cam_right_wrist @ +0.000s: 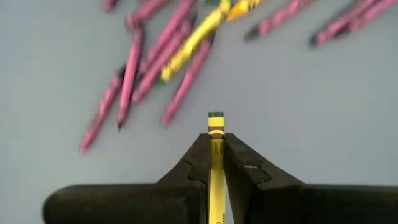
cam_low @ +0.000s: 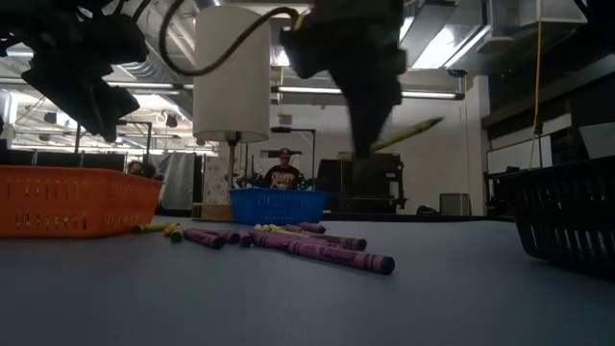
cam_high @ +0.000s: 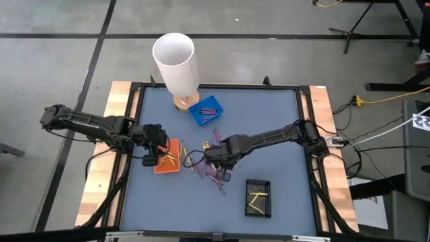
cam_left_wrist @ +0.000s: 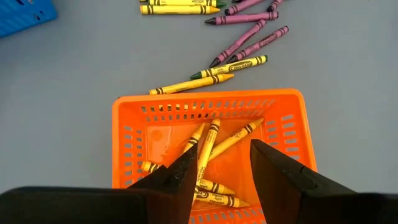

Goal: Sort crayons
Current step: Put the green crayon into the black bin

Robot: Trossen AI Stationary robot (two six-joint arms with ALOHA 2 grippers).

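Above the crayon pile (cam_high: 213, 169), the right gripper (cam_right_wrist: 215, 163) pinches a yellow crayon (cam_right_wrist: 216, 146); its thin grip risks slipping. The left gripper (cam_left_wrist: 219, 167) hangs open-fingered over the orange tray (cam_left_wrist: 127, 124).

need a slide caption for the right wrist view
Right pincer shut on a yellow crayon, lifted above loose purple crayons scattered on the grey table.

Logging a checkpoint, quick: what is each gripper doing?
Left gripper: open, empty, above the orange tray.
Right gripper: shut on a yellow crayon.
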